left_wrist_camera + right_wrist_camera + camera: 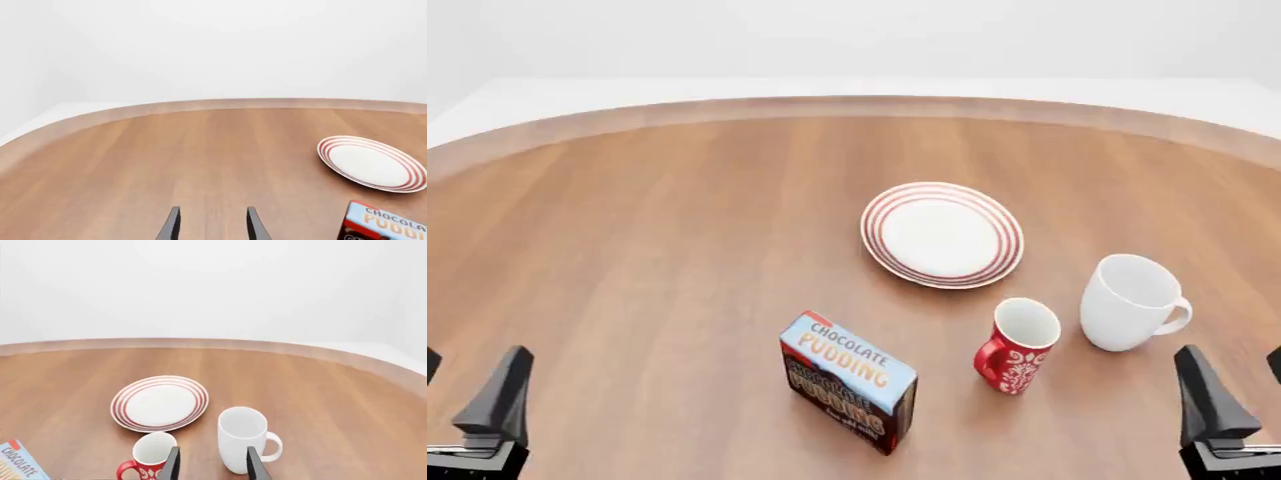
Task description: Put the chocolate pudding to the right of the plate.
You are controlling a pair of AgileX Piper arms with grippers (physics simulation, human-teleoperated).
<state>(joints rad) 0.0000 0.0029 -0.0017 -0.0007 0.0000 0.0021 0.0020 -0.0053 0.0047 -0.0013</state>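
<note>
Both grippers, left (467,400) & right (1234,400), spread, holding nothing, chocolate pudding (847,380) in front of plate (942,235)

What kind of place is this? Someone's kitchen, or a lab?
Most likely neither: it looks like a computer-simulated tabletop. A rounded wooden table stands against blank white surroundings, set with a red-ringed plate, two mugs and a chocolate pudding box, with a robot claw at each near corner.

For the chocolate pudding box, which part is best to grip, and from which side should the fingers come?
Probably from above, across the narrow width of the chocolate pudding. It lies flat, light-blue face up and turned diagonally on the table, so the fingers should close on its two long dark sides near the middle. The red mug stands to its right, apart, leaving room there.
</note>
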